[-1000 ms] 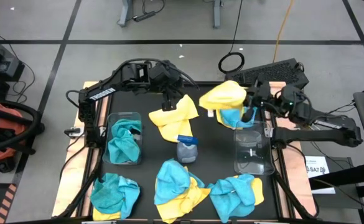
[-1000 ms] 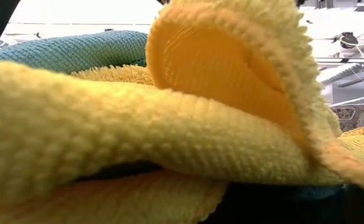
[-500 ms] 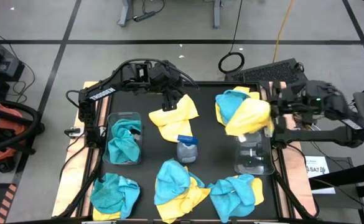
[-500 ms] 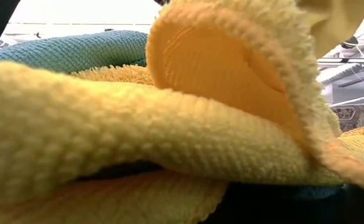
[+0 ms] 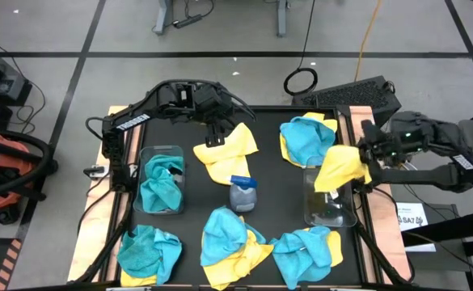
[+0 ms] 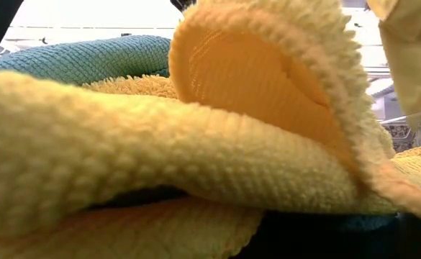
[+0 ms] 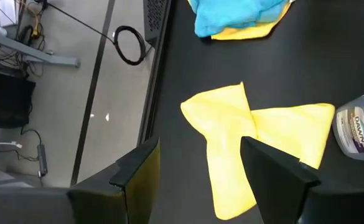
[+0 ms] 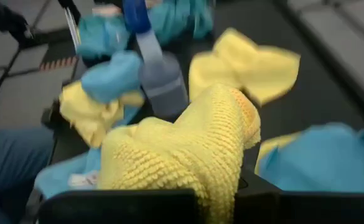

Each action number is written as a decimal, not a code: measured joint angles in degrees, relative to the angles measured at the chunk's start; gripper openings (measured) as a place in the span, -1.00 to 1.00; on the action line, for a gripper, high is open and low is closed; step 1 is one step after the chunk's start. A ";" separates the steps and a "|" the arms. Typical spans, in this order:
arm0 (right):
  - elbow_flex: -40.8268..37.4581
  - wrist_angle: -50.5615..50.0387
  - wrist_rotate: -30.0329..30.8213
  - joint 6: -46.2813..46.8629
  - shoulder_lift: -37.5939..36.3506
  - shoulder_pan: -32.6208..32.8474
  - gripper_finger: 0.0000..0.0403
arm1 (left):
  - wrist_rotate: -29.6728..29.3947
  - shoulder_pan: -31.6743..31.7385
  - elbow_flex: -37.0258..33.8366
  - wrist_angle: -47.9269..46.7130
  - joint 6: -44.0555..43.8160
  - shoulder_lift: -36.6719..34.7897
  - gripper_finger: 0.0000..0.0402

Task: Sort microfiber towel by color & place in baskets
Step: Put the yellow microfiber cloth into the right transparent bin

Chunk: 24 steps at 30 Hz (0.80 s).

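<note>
My right gripper [image 5: 365, 155] is shut on a yellow towel [image 5: 341, 168], which hangs over the far end of the right clear basket [image 5: 331, 212]. That towel also shows in the low view's top right corner [image 6: 412, 50]. A teal towel on a yellow one [image 5: 307, 139] lies just beyond the basket. My left gripper [image 7: 200, 174] stands open above a flat yellow towel [image 7: 256, 137] at the table's far middle [image 5: 226, 149], touching nothing. The left basket [image 5: 145, 155] holds teal towel [image 5: 162, 184]. My right gripper pinches a bunched part of the yellow towel [image 8: 222, 180] between its two fingers; how many layers, I cannot tell. The fingers come from the table's right side, slanting down. The towel hangs slack in a lump below them [image 5: 333, 178], lifted clear of the table.
A grey spray bottle with a blue top [image 5: 242, 192] stands mid-table. Mixed teal and yellow towel piles lie along the near edge [image 5: 149, 250], [image 5: 230, 242], [image 5: 307, 252]. One yellow towel [image 6: 160, 158] fills the low view.
My right gripper has lifted the yellow towel off the teal one at the far right and carried it toward the table's right and near edges, over the right basket. The gripper has tipped as it went. The teal towel now lies uncovered.
</note>
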 joint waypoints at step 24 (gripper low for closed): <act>-30.92 7.24 -8.18 10.88 0.98 0.07 -1.00 | 0.08 -0.02 0.00 0.85 -1.09 0.01 0.13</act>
